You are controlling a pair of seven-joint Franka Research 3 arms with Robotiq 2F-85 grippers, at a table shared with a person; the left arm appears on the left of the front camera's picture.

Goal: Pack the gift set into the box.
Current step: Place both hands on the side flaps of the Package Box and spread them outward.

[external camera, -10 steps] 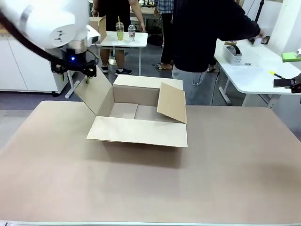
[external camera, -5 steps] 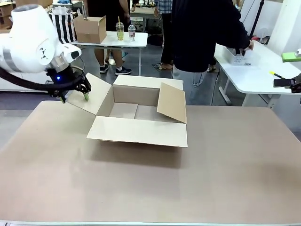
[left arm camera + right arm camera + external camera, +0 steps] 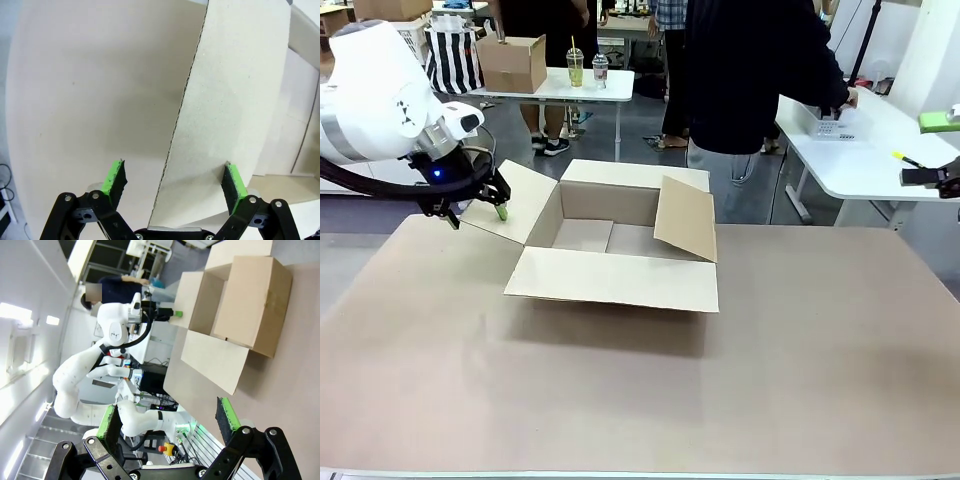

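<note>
Box [image 3: 620, 235] open-topped near the far edge of the surface [image 3: 800, 380], about midway along. Left fingers [image 3: 114, 177] spread wide astride the edge of its left flap [image 3: 235, 90], not pinching. Right fingers [image 3: 109, 422] spread too, holding nothing.

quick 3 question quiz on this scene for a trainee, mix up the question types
1. True or false: the left gripper is shut on a yellow marker.
2. Which flap of the box has its edge between the left gripper's fingers? A: the near flap. B: the flap on the robot's left. C: the far flap.
3. Fill in: the right gripper is ___ (open or shut).

Key: 1 false; 2 B; 3 open.
</note>
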